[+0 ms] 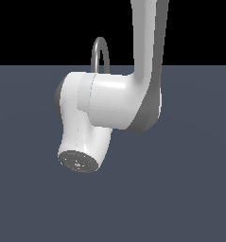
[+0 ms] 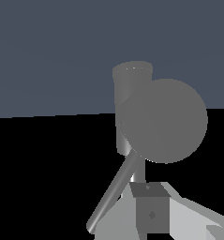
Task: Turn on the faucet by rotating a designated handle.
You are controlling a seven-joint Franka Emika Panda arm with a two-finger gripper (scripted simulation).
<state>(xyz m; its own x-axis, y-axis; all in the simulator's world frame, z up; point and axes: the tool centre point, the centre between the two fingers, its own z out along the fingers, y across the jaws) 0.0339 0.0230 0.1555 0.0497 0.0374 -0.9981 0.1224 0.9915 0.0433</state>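
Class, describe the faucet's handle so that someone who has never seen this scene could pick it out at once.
In the wrist view, start at the grey metallic faucet, whose thick cylindrical base stands against the dark blue-grey floor. From beside its large rounded body, a thin straight grey lever handle slants away. It is far slimmer than the base, and straight, unlike the arched spout.

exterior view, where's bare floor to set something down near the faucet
Bare grey floor lies open along the view's bottom and on both sides of the robot arm. The middle is crowded: the arm hides all of the faucet but its arched spout, so the room around its base cannot be judged.
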